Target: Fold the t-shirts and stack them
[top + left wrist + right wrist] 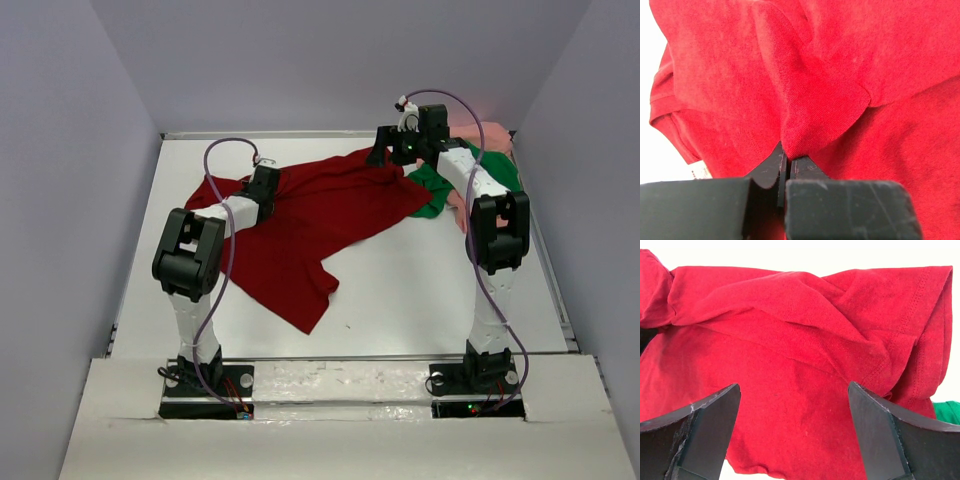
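Note:
The dark red t-shirt (320, 215) lies crumpled and spread across the middle of the white table. My left gripper (268, 180) sits at its left part, shut on a pinched fold of the red cloth (810, 115), which rises from between the jaws of the left gripper (788, 157). My right gripper (385, 155) hovers at the shirt's far right end. In the right wrist view the right gripper (792, 385) stands wide open over a red sleeve (920, 325), holding nothing. The bright green t-shirt (432, 190) and the pale pink t-shirt (482, 135) lie bunched at the back right, partly hidden by the right arm.
Grey walls close in the white table (420, 290) on the left, back and right. A strip of green cloth (947, 411) shows at the right edge of the right wrist view. Purple cables loop above both arms.

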